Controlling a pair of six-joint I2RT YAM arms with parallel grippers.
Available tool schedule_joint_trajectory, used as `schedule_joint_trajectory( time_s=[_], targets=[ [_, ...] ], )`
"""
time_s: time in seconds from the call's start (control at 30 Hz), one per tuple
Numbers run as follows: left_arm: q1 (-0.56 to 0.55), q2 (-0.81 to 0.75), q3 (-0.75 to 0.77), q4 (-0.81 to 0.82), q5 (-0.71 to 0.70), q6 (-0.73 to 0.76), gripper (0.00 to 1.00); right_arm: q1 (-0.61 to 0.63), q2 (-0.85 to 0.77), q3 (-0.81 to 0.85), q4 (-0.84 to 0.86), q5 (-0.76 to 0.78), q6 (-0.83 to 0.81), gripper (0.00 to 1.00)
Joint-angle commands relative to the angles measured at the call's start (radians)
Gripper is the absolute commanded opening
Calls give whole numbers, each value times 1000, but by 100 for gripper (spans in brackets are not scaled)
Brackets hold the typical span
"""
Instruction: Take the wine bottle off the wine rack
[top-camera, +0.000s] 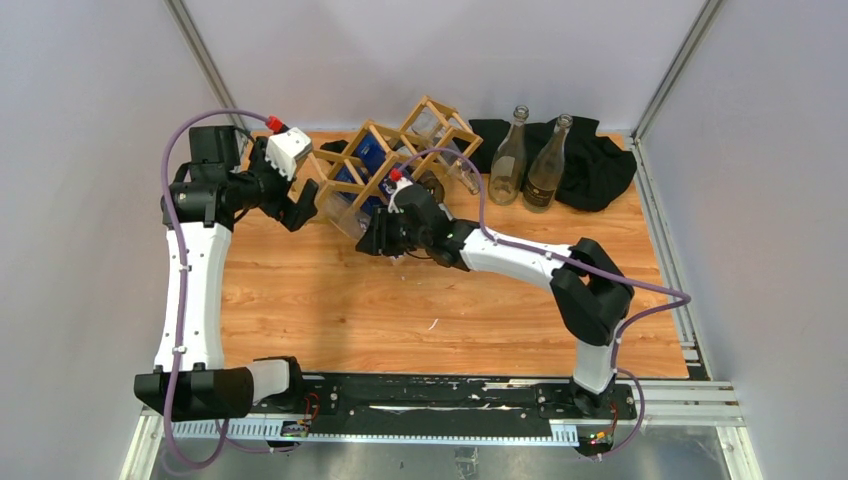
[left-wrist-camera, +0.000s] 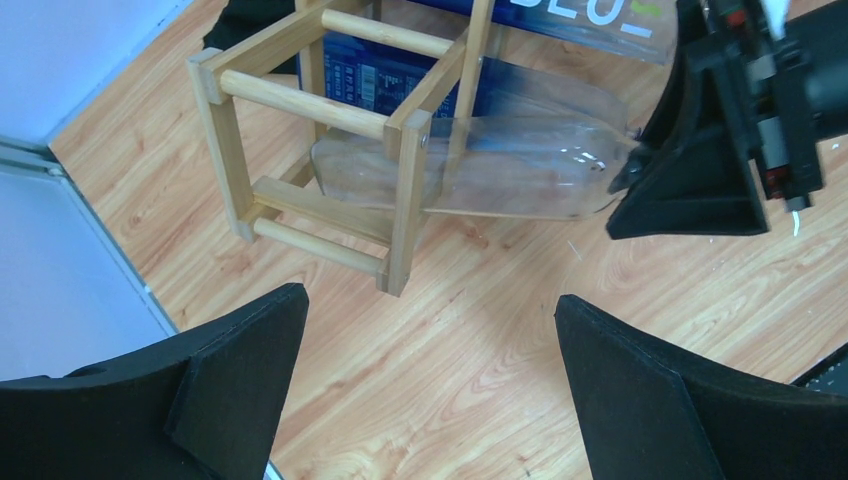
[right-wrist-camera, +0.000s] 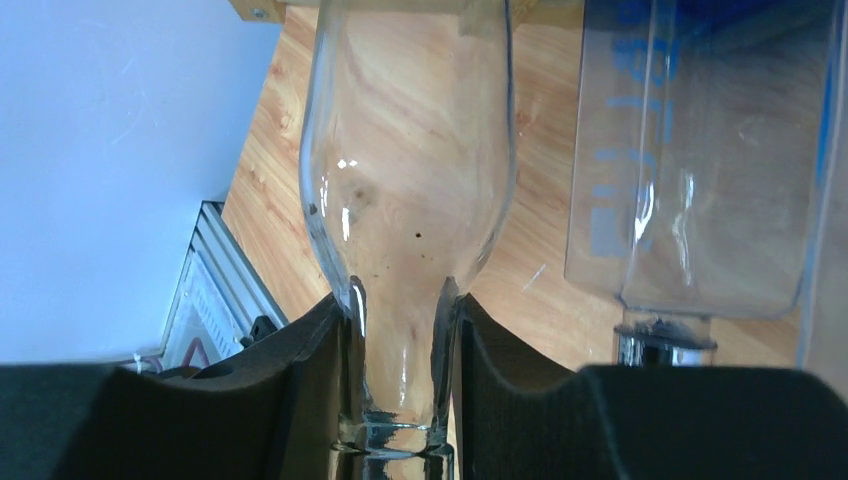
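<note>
A: What do the jaws have?

B: The right gripper (right-wrist-camera: 398, 320) is clamped on the neck of the wine bottle (right-wrist-camera: 410, 180), one pad on each side just below the shoulder. It's clear glass and the grip looks centred.

A: And where is the bottle?

B: It lies on its side in a low cell at the near end of the wine rack (left-wrist-camera: 405, 180). The body is inside the wooden frame and the neck pokes out toward the gripper. A blue-labelled bottle (right-wrist-camera: 690, 150) lies just beside it in the next cell.

A: So how should it pull?

B: I'd draw it straight back along the bottle's own axis, slowly and without twisting. That way the shoulder should clear the sticks without dragging the light frame. Glass is slick, so the grip has to be firm.

A: And the other one?

B: The left gripper (left-wrist-camera: 430, 305) is spread wide and holds nothing. It hovers over the table (top-camera: 400, 310) near the rack's end post. It could brace the frame if that starts to slide.

A: What about the arm poses?

B: The right arm reaches from its base with the elbow out to the right. Its forearm stretches left and far, and the wrist is low and level with the neck. The left arm rises along the left side and bends inward toward the rack.
</note>
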Motion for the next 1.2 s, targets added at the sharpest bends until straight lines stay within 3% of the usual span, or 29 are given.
schedule_joint_trajectory(
  time_s=[0.0,0.23,0.53,0.83,1.17],
  targets=[
    [6,-17,-32,2,34,66,100,15,-93,-71,60,0,16,0],
    [6,-31,-64,2,71,122,100,15,-161,-121,55,-8,17,0],
    [-19,-75,-140,1,117,306,100,15,-347,-278,44,54,18,0],
    [-129,-147,-235,0,134,509,100,15,-459,-330,6,60,22,0],
    [-236,-239,-372,2,85,660,100,15,-478,-282,-36,-29,3,0]
  ],
)
